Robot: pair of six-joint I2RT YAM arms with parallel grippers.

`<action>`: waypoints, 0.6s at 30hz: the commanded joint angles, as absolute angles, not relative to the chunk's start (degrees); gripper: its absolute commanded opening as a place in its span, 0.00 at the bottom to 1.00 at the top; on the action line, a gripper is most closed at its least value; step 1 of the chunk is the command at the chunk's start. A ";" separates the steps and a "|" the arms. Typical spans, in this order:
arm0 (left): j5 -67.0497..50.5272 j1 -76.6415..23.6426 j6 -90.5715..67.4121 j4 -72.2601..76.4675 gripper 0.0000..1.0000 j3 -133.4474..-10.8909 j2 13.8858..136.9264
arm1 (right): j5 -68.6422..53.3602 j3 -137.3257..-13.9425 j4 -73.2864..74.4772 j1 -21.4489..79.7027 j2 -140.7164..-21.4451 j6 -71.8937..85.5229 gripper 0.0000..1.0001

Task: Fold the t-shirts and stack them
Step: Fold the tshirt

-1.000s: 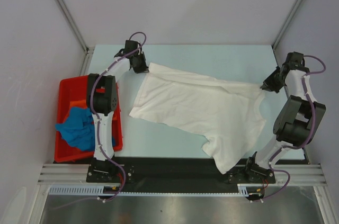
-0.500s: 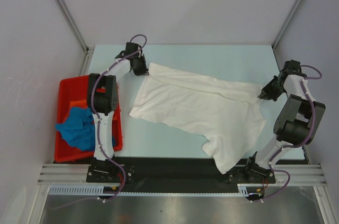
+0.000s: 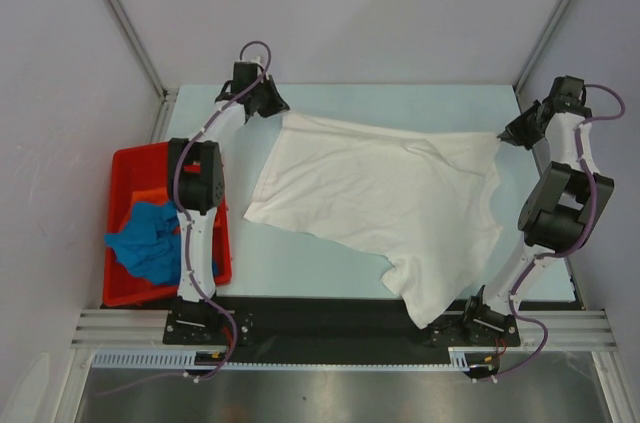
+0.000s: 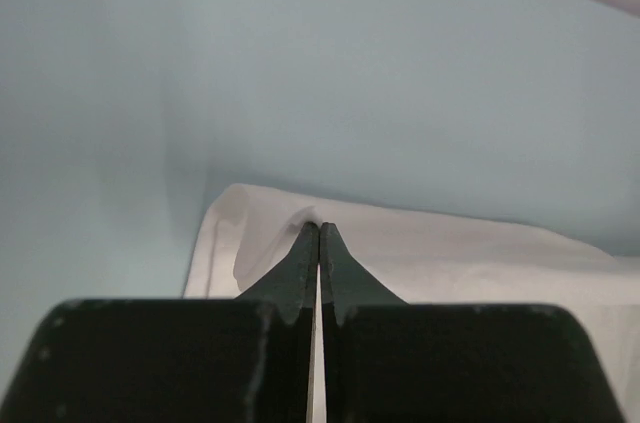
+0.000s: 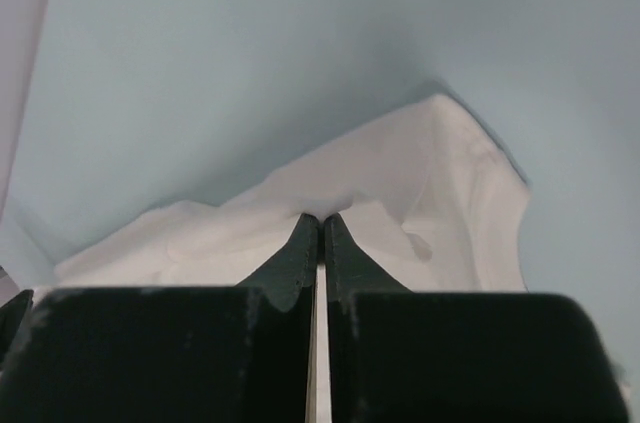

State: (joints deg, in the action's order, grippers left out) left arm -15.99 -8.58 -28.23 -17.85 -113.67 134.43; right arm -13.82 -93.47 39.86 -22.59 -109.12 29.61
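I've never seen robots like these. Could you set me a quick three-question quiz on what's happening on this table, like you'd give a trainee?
1. True or false: the white thin cloth t-shirt lies inside the red plastic rectangular bin.
2. What are the jaws of both arms shut on? A) the far edge of the white t-shirt B) the bin's rim C) nothing
3. Fill in: the crumpled cloth lying uppermost in the bin is bright ____.
Key: 1 false, it is spread on the pale blue table. 2 A. 3 blue.
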 commanded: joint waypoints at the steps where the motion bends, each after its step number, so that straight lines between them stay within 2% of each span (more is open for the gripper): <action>1: -20.12 -7.65 -32.07 -9.86 0.00 -116.80 136.14 | -15.55 -98.34 36.05 -23.12 -109.77 31.81 0.00; 11: -20.65 -5.89 -36.83 -4.31 0.00 -124.27 143.17 | -21.97 -103.53 24.53 -22.94 -114.78 33.83 0.00; 18: -20.31 -5.80 -37.44 -4.30 0.00 -124.45 143.97 | -27.51 -113.46 21.62 -21.54 -123.12 35.33 0.02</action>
State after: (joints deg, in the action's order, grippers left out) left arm -19.97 -6.42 -36.58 -6.85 -121.54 144.05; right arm -24.10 -108.16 26.63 -22.22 -120.84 34.46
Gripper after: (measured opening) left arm 0.006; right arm 0.025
